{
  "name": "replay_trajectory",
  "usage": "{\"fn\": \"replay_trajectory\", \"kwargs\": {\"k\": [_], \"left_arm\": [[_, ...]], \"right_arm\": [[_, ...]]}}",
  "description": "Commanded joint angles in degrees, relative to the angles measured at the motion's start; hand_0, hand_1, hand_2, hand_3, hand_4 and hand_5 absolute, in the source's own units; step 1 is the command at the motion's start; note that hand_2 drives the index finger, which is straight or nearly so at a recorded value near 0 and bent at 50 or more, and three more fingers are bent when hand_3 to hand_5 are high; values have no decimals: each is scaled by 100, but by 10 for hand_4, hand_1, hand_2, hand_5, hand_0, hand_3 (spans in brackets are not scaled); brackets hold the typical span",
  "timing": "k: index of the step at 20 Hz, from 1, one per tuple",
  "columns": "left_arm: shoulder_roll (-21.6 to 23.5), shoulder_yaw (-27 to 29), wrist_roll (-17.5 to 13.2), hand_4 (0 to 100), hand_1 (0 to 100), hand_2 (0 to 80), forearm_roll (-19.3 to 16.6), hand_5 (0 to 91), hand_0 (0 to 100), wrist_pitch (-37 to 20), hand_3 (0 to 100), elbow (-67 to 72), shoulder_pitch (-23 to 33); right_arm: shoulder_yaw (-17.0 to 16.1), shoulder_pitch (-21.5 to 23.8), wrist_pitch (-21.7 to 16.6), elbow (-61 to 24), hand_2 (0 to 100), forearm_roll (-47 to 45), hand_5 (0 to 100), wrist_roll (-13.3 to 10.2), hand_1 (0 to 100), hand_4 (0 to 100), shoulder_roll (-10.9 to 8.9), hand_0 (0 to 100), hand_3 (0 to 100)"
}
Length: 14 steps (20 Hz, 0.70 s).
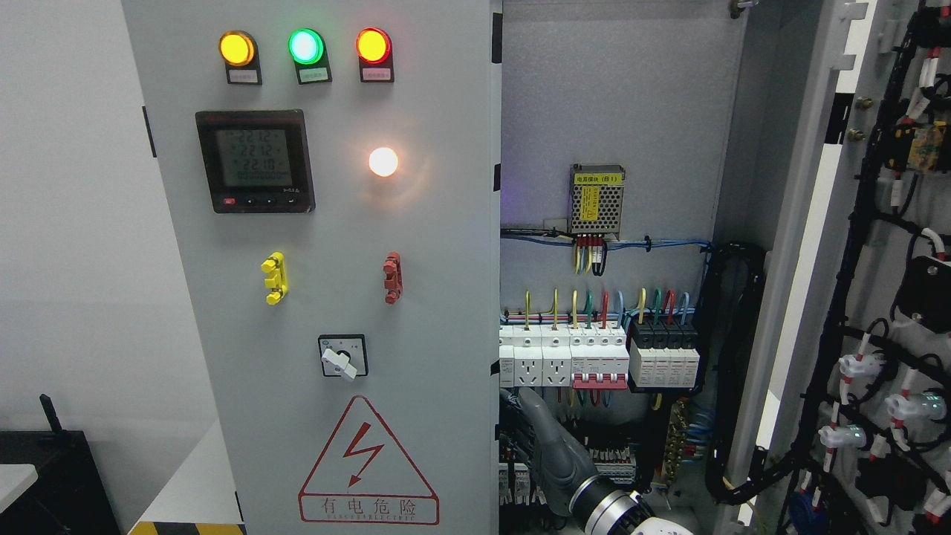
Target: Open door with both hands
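— Left door (334,297): shut or open? Start at the fingers.

— It looks shut, flush with the cabinet front. The dark fingers (518,453) are held open at its free edge, low down beside the warning triangle (368,464). As far as I can see they're reaching behind that edge, not holding anything loose.

— Why put the hand there and not at a handle?

— I can't see a handle on that face. It carries lamps, a meter, a rotary switch (342,357) and a yellow and a red fitting. I'd guess the bare edge is the one place to get purchase, and with the neighbouring leaf out of the way the edge is exposed.

— Which hand is it?

— The right hand (553,446). Its grey back faces us, and its arm comes in at the bottom edge, right of the middle. The left hand is nowhere in view.

— And the other leaf?

— The right door (799,223) stands swung wide, with its wired inner side turned towards us. That leaves the breakers (594,357) and the back panel (617,111) open to see.

— So how far along are we?

— About half done, I'd judge: one leaf is open and one is left to pull. The hand sits close in front of the wiring, so a pull straight outwards would seem safest.
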Motion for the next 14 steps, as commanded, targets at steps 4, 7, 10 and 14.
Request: {"fn": "replay_trajectory", "kwargs": {"k": [4, 7, 10, 14], "left_arm": [[-2, 0, 0, 31, 0, 0, 0, 0, 0, 2, 0, 0, 0], [-2, 0, 0, 31, 0, 0, 0, 0, 0, 2, 0, 0, 0], [-2, 0, 0, 31, 0, 0, 0, 0, 0, 2, 0, 0, 0], [-2, 0, 0, 31, 0, 0, 0, 0, 0, 2, 0, 0, 0]], "right_arm": [[-49, -75, -3, 361, 0, -8, 0, 324, 0, 0, -65, 106, 0], [-67, -83, -12, 423, 0, -16, 0, 351, 0, 0, -82, 107, 0], [-67, -110, -21, 449, 0, -16, 0, 368, 0, 0, -152, 107, 0], [-67, -154, -21, 555, 0, -16, 0, 683, 0, 0, -161, 106, 0]]}}
